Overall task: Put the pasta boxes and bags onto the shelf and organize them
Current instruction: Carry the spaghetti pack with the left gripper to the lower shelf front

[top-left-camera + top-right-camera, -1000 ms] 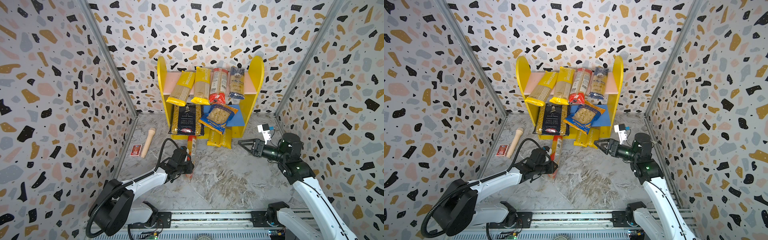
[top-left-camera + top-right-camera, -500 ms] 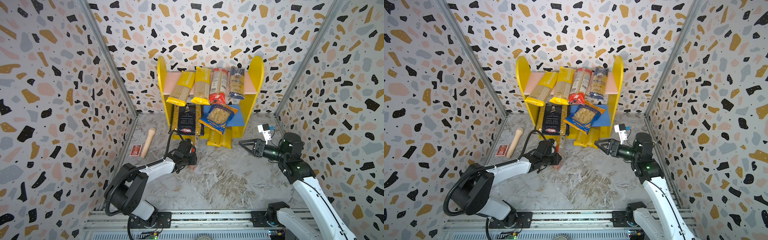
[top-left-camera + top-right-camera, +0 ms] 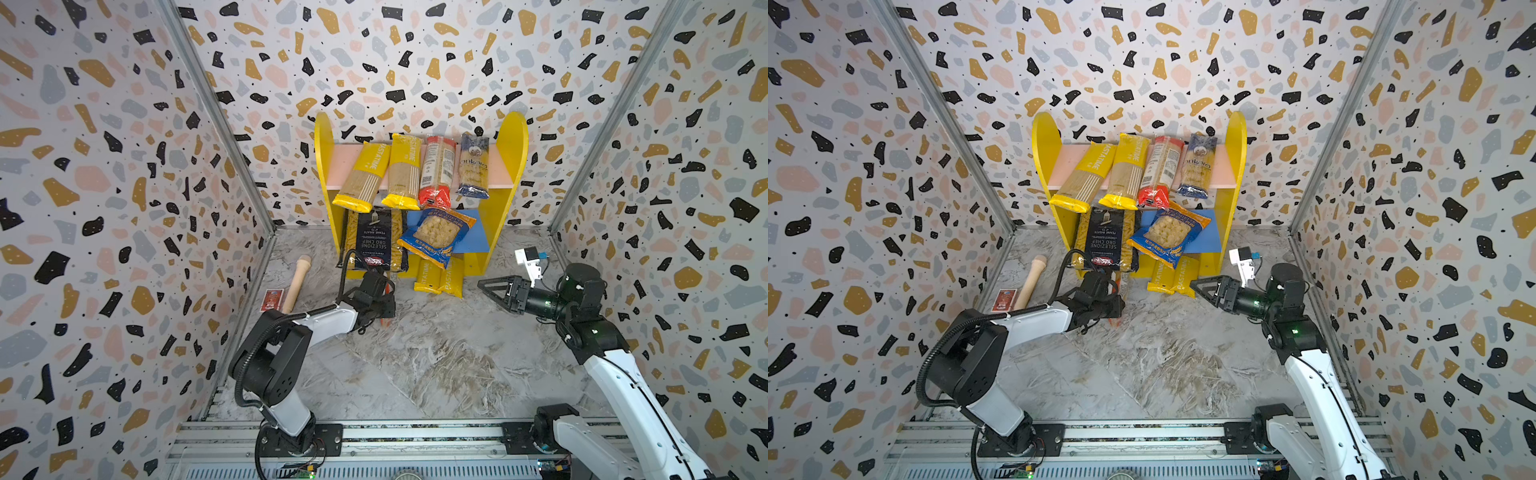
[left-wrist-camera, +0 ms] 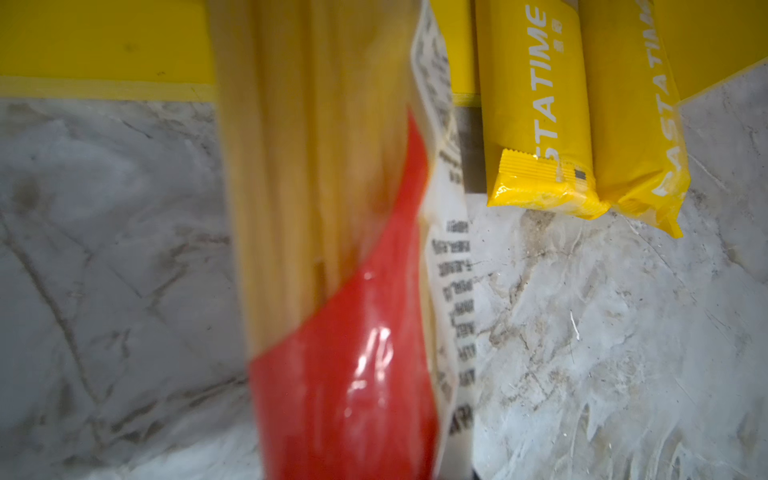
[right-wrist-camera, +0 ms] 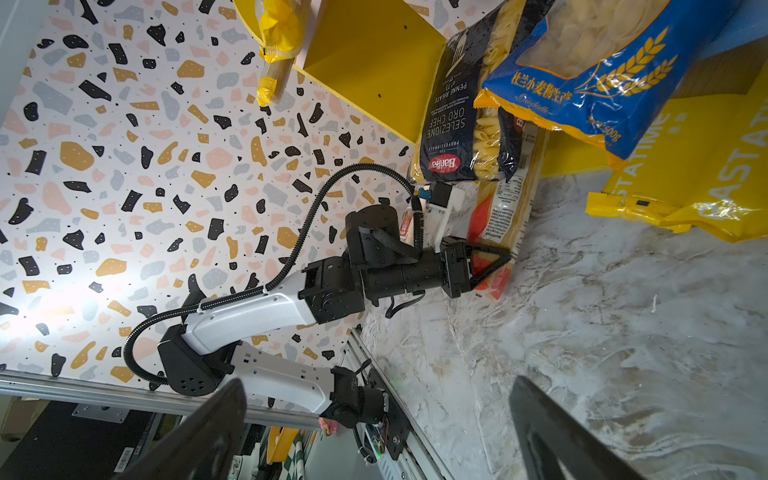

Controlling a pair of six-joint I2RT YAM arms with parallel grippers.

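One pack in play: left hand (image 5: 494, 259) is clamping across the red-ended spaghetti pack (image 4: 332, 208), jaws drawn in on the red end, close to the pack's tail rather than its middle. Pack is lying lengthwise on the desk (image 3: 415, 353) in front of the shelf (image 3: 513, 145), far end running under the overhanging black Barilla penne bag (image 3: 374, 237). Cannot tell whether the near end is lifting clear.

Judging the handling: light, long, stiff along the strands but brittle, and the film wrapper looks slick. An end grip is likely letting the far end droop or swing; a hold nearer mid-length would be carrying it level.

Just beside, two yellow PASTATIME packs (image 3: 438, 278) are lying in the shelf's bottom compartment, near ends sticking out. Near those, right hand (image 3: 492, 293) is hovering, jaws wide apart, holding nothing.
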